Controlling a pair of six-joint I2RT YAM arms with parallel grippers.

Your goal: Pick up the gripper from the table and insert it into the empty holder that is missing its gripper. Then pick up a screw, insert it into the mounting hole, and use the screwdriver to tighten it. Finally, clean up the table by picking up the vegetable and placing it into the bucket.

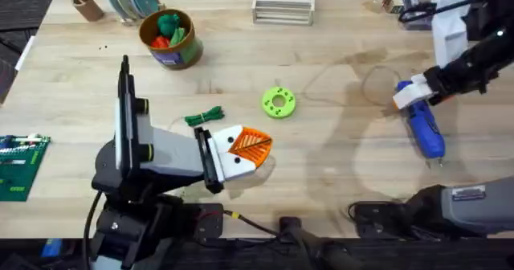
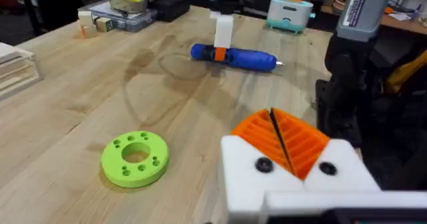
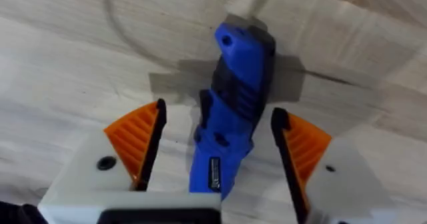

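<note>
I see the right claw (image 3: 212,154) spread wide, straddling the screwdriver (image 3: 230,111) lying flat on the surface (image 1: 337,173); its long axis runs between my fingers, left claw (image 1: 255,148) closed, far off

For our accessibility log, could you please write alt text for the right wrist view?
The right gripper is open astride the blue screwdriver, which lies flat on the wooden table, its orange ribbed pads on either side, not touching it.
</note>
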